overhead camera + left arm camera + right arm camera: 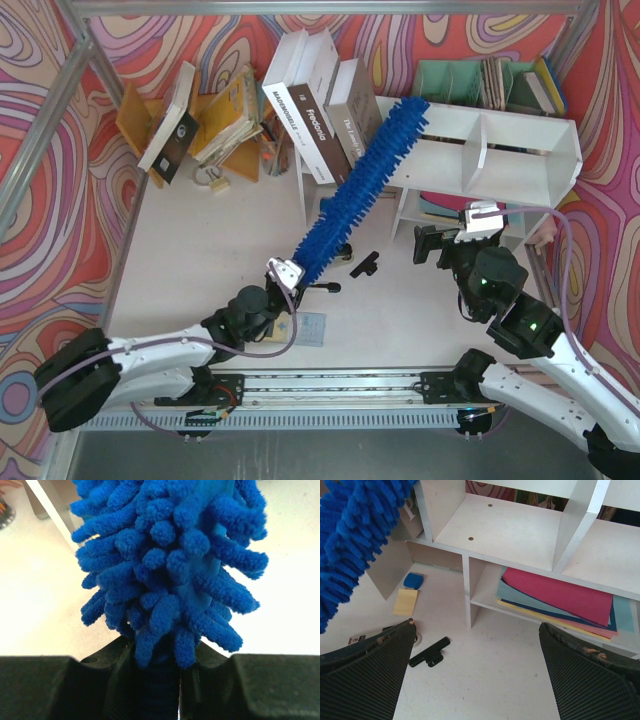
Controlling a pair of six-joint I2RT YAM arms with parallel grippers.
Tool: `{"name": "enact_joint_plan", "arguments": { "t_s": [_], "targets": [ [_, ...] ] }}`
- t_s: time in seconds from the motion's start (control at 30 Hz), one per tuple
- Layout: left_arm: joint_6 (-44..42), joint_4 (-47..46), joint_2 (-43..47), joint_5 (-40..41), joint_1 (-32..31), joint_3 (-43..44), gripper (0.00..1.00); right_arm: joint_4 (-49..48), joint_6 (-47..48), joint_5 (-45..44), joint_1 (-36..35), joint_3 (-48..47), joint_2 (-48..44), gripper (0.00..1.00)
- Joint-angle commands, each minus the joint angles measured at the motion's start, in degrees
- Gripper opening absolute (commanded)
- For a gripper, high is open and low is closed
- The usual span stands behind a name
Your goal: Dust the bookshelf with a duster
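Bright-blue chenille makes up the one duster (pixel 365 185) in view, a long fluffy head that runs diagonally from the left tool (pixel 288 274) up to the left end of the bookshelf (pixel 520 150). Its tip lies over the top corner by the left cubby; whether it presses on the board I cannot tell. In the left wrist view the left tool is clamped on the slim handle right under the lowest strands. That looks like the sound place to hold, since the fluff would likely squash and slip in a grip. I judge the duster light and soft, with a head that bends under sideways pressure, so gentle strokes should serve and the long reach will magnify any wrist tilt. The right tool (pixel 440 242) hovers in front of the shelf with its jaws wide apart and nothing between them. By count there is one white bookshelf with two upper cubbies either side of one divider, and one lower tier holding a stack of coloured sheets (pixel 560 595). One black clip (pixel 365 265) lies on the desk (pixel 200 240), and two tools are in play.
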State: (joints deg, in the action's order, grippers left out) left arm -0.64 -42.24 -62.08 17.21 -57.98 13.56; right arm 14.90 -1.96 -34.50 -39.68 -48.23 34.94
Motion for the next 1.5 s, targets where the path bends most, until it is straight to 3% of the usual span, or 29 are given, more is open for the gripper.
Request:
{"name": "enact_joint_plan", "arguments": {
  "t_s": [0.0, 0.27, 0.6, 0.9, 1.2, 1.47],
  "targets": [
    [-1.63, 1.72, 8.21, 2.26, 0.04, 3.53, 0.0, -0.23, 0.06, -1.09, 0.21, 0.06, -0.61, 0.99],
    [-2.83, 4.92, 15.97, 3.82, 0.13, 3.68, 0.0, -0.33, 0.01, -1.0, 0.23, 0.06, -0.71, 0.99],
    [6.29, -3.09, 4.08, 1.84, -0.6, -0.29, 0.0, -0.25, 0.02, -1.05, 0.12, 0.04, -0.66, 0.99],
    [5.94, -4.64, -2.76, 2.46, -2.76, 1.48, 0.0, -0.44, 0.2, -1.08, 0.19, 0.06, -0.49, 0.99],
    [4.95, 0.92, 7.41, 1.68, -3.02, 5.55, 0.0, -0.61, 0.33, -1.09, 0.22, 0.07, -0.62, 0.99],
    [10.93, 4.05, 5.05, 1.92, -3.02, 5.86, 0.0, -0.58, 0.27, -1.36, 0.23, 0.06, -0.91, 0.99]
  ]
}}
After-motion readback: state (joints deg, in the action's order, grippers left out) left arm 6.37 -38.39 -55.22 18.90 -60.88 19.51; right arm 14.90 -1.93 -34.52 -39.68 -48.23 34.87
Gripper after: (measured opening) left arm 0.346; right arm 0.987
